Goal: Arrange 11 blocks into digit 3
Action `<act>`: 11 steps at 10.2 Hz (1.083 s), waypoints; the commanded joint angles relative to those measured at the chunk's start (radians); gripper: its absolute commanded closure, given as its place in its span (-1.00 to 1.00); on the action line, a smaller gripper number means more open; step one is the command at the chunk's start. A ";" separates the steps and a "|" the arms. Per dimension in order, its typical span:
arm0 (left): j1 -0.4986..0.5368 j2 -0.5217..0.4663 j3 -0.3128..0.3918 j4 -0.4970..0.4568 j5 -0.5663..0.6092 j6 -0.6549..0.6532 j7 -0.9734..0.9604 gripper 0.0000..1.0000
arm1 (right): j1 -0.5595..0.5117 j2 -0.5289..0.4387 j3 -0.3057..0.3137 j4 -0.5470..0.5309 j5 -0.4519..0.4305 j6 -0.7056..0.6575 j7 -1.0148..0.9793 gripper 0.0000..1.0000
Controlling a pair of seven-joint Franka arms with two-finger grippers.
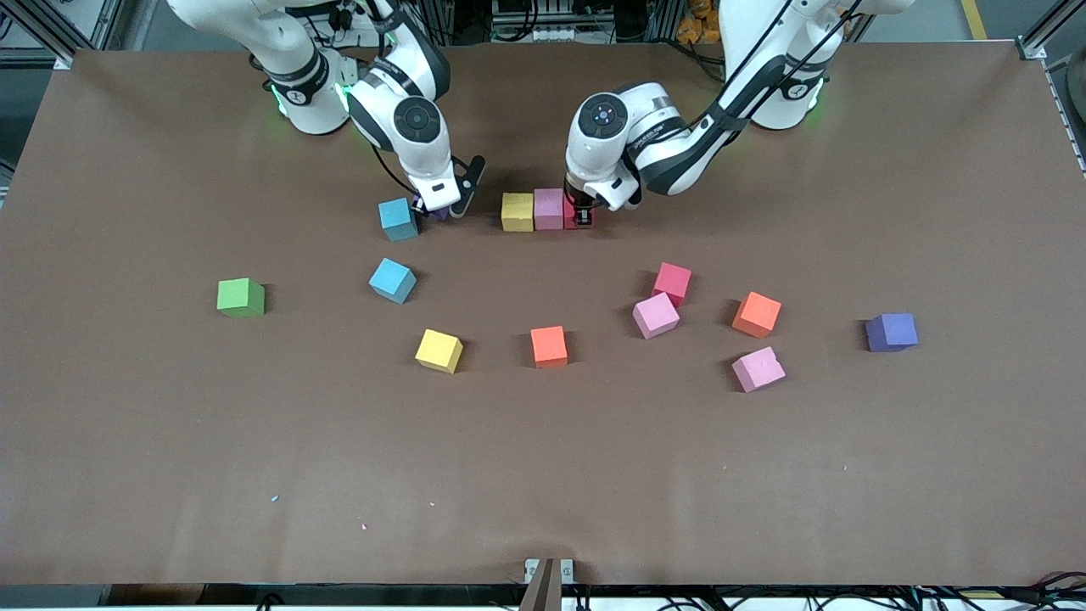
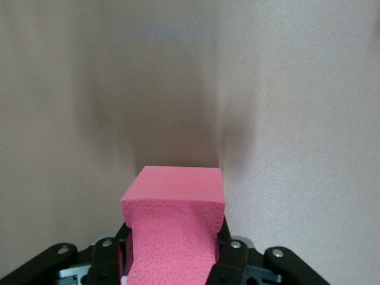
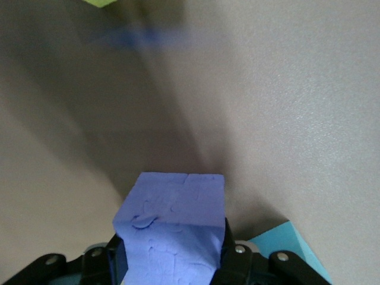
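A short row of blocks lies near the robots' bases: a yellow block (image 1: 517, 212), a light pink block (image 1: 549, 209) touching it, and a red block (image 2: 175, 202) at the pink one's side. My left gripper (image 1: 582, 217) is down at the table, shut on that red block, whose foam bulges between the fingers (image 2: 228, 252). Toward the right arm's end, my right gripper (image 1: 439, 206) is shut on a purple block (image 3: 172, 208) low at the table, right beside a blue block (image 1: 398, 218).
Loose blocks lie nearer the front camera: blue (image 1: 393, 280), green (image 1: 241, 298), yellow (image 1: 439, 350), orange (image 1: 549, 346), red (image 1: 673, 283), pink (image 1: 655, 315), orange (image 1: 756, 314), pink (image 1: 758, 369), purple (image 1: 892, 332). Bare brown table (image 1: 543, 475) fills the front.
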 commanded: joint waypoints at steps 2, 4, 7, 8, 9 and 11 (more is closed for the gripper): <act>-0.006 -0.010 0.002 -0.016 0.041 0.020 -0.031 1.00 | -0.053 -0.011 0.000 0.016 0.002 0.010 0.030 1.00; -0.007 0.001 0.002 -0.015 0.041 0.022 -0.031 1.00 | -0.058 -0.010 0.000 0.051 0.002 0.001 0.180 1.00; -0.005 0.003 0.004 -0.010 0.041 0.022 -0.031 1.00 | -0.059 -0.004 -0.002 0.104 0.002 -0.010 0.410 1.00; -0.008 0.003 0.004 -0.010 0.041 0.022 -0.031 1.00 | -0.059 0.003 -0.003 0.133 0.006 -0.013 0.508 1.00; -0.008 0.003 0.004 -0.009 0.041 0.022 -0.031 1.00 | -0.057 0.018 -0.005 0.167 0.016 -0.060 0.620 1.00; -0.008 0.004 0.004 -0.007 0.041 0.022 -0.031 1.00 | -0.067 0.047 -0.006 0.215 0.086 -0.081 0.677 1.00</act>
